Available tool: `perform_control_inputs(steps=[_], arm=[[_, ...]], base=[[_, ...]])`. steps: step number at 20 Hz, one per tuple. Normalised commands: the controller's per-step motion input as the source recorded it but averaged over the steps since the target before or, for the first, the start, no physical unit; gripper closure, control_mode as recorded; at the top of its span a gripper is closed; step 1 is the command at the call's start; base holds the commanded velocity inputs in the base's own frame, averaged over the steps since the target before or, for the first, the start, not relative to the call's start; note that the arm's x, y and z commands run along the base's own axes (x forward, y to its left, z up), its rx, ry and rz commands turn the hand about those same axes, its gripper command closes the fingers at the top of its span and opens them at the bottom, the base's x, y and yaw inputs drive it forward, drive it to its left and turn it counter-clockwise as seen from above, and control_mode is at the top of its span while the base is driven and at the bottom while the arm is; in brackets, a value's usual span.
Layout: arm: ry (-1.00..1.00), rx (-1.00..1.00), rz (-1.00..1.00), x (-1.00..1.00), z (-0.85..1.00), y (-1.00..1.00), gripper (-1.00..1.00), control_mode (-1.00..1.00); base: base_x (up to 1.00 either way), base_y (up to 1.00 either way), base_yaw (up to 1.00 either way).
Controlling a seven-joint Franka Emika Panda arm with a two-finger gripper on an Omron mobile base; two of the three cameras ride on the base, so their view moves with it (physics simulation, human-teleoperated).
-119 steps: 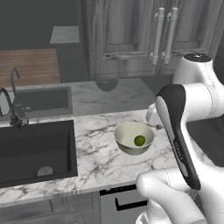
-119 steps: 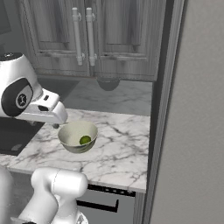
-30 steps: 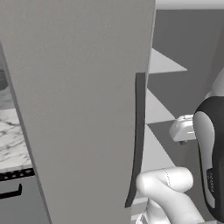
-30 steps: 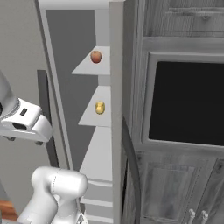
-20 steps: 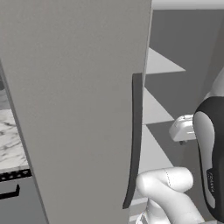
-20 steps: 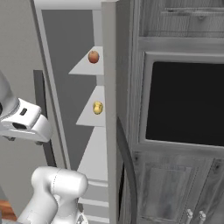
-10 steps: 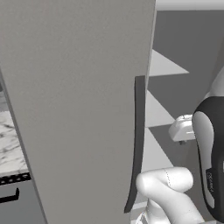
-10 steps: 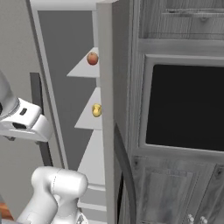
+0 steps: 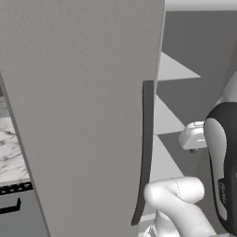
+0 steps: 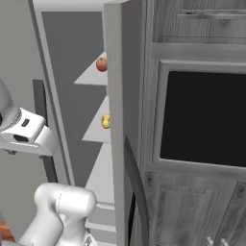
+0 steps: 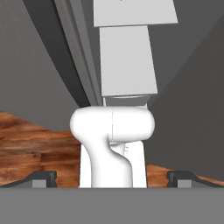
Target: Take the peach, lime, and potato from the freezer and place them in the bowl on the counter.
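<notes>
Freezer (image 9: 83,115) with its door swung wide, seen from the base. The peach (image 10: 101,64) sits on an upper white shelf (image 10: 91,74); a yellowish-brown round item, probably the potato (image 10: 105,121), sits one shelf below. Both lie ahead of the high-held gripper (image 11: 112,176), whose jaws are spread and empty. A strip of marble desk (image 9: 13,157) lies left; wood cabinets (image 10: 192,211) and a dark oven panel (image 10: 204,117) stand right.

No legible text, labels, brands, nos. or signs in any view. Freezer (image 9: 83,106) door panel plain grey, unmarked. Small dark marking on robot arm (image 9: 221,194), left base view: too blurred to read.
</notes>
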Motion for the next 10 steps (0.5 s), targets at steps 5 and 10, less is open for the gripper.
perform_control_inputs(steps=[5, 10], arm=[[0.00, 0.00, 0.00, 0.00, 0.00, 0.00, -1.00, 1.00], [0.00, 0.00, 0.00, 0.00, 0.00, 0.00, -1.00, 1.00]], base=[[0.80, -0.14, 0.00], [0.70, -0.16, 0.00]])
